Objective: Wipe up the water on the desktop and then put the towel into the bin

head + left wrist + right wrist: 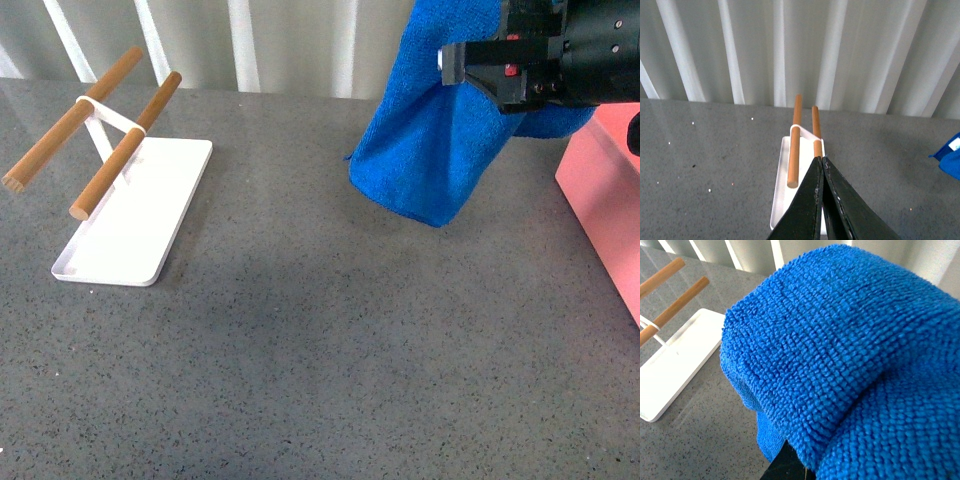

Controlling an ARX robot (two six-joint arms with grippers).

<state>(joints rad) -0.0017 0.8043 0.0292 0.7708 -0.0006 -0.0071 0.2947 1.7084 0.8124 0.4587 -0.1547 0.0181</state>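
Observation:
The blue towel (430, 140) hangs bunched from my right gripper (462, 68), which is shut on it and holds it above the desktop (330, 330) at the back right. Its lowest corner hangs just above the surface. The pink bin (605, 190) stands right of the towel at the frame's edge. In the right wrist view the towel (840, 355) fills most of the picture and hides the jaws except a dark bit of one finger (785, 466). My left gripper (820, 161) is shut and empty, above the desktop (705, 165). A towel corner (950, 159) shows at that view's edge.
A flat white tray (150, 215) with two wooden rods (70, 120) on a white stand sits at the back left. It also shows in the left wrist view (781, 200), ahead of the left jaws, and in the right wrist view (675, 365). White slats line the wall behind.

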